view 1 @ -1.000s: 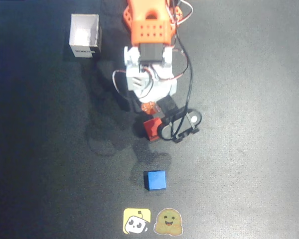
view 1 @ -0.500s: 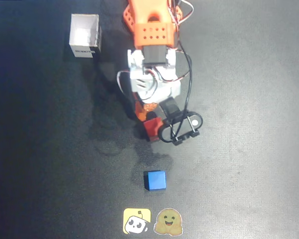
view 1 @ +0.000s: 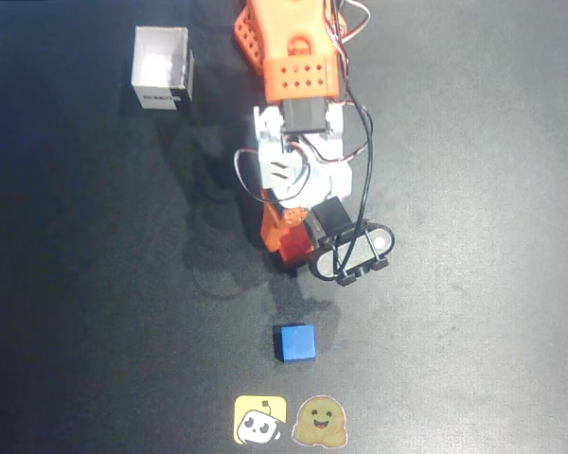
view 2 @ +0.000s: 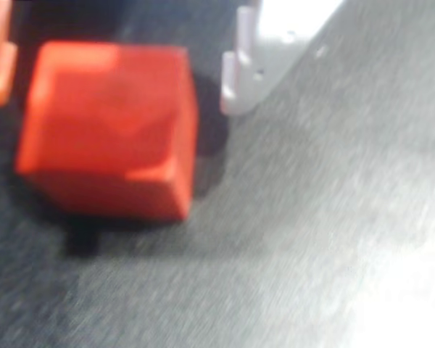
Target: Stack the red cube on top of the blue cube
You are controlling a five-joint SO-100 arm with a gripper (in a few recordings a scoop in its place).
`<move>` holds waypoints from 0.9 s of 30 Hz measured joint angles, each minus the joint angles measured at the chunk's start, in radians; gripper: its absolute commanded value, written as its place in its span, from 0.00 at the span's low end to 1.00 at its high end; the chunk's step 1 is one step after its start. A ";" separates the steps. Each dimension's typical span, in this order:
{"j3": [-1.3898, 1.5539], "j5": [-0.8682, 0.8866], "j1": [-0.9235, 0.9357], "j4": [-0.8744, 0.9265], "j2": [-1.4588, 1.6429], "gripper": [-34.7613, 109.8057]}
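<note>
- Gripper point(view 1: 293, 248) w/ red cube point(view 2: 109, 130) between its fingers; firm grip or not, can't tell.
- Blue cube point(view 1: 294, 342) on table point(view 1: 473, 284), near side, apart from red cube.
- White box point(view 1: 161, 68) far left.

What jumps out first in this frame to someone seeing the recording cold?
The orange-and-white arm reaching down the dark table from the top of the overhead view, its end effector at the red cube. That cube fills the wrist view's left side. The blue cube sits alone below, a white box top left.
</note>
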 measured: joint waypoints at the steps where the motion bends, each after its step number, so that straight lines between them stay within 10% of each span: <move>1: 0.003 0.000 0.000 -0.012 -0.009 0.39; 27: 0.112 0.098 0.014 -0.215 -0.066 0.24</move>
